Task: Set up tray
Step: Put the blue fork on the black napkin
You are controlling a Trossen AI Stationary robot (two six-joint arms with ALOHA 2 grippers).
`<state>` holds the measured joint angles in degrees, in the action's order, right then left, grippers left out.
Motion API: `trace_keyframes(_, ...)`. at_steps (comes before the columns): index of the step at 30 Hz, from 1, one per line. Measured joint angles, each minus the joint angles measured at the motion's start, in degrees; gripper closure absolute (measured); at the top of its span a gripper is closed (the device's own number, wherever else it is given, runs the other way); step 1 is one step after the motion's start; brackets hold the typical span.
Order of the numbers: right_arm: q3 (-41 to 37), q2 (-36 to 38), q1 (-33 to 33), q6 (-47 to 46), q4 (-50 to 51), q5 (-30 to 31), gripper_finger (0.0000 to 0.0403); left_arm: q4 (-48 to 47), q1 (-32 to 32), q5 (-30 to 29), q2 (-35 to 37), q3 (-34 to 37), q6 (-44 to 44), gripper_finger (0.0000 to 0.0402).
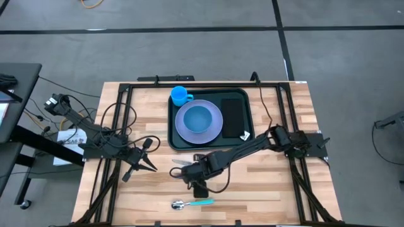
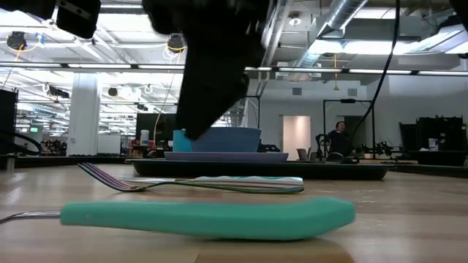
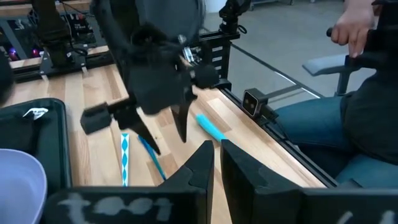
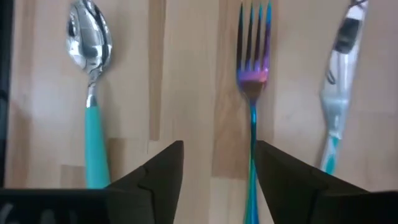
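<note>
The dark green tray [image 1: 237, 145] lies at the table's far middle. It carries a purple plate [image 1: 214, 129] with a blue bowl [image 1: 198, 118], a blue cup [image 1: 180, 96] and a black napkin [image 1: 233, 115]. Near of the tray lie an iridescent fork [image 4: 252, 81], a patterned knife [image 4: 339, 93] and a teal-handled spoon [image 4: 93, 112]. My right gripper [image 4: 219, 168] hovers open over the fork's handle, its fingers pointing down. It touches nothing. My left gripper [image 3: 215, 163] is shut and waits left of the cutlery.
The spoon [image 1: 192, 203] lies nearest the table's near edge, and the fork and knife [image 1: 180, 162] lie between it and the tray. Bare wood spreads to the tray's right and left. A seated person [image 3: 367, 93] shows beyond the table's near edge.
</note>
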<state>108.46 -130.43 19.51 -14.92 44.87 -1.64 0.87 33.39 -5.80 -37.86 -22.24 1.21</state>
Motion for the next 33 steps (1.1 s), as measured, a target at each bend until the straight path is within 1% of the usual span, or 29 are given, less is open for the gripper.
trace_keyframes(3,-0.1,-1.3,0.0,0.0,0.6,-0.2,0.0216,-0.1,0.0,0.0,0.0,0.0,0.2,0.0387)
trace_keyframes(11,0.0,-1.1,-0.2,0.0,-0.2,-0.3,0.0235,-0.1,0.0,0.0,0.0,0.0,1.0,0.0387)
trace_keyframes(15,0.0,-1.1,-0.5,0.0,-0.1,-0.1,0.0239,-0.1,0.0,0.0,0.0,0.0,1.0,0.0387)
trace_keyframes(19,0.0,-1.1,-1.2,0.5,-0.1,1.6,0.0237,0.0,0.0,0.0,0.0,0.0,1.0,0.0387)
trace_keyframes(25,0.0,-1.1,-2.1,0.0,-2.0,2.1,0.0239,0.2,0.0,0.0,0.0,0.0,1.8,0.0387)
trace_keyframes(33,0.0,-1.1,-0.6,-2.0,-2.7,5.0,0.0237,0.2,0.0,0.0,0.0,0.0,2.5,0.0387)
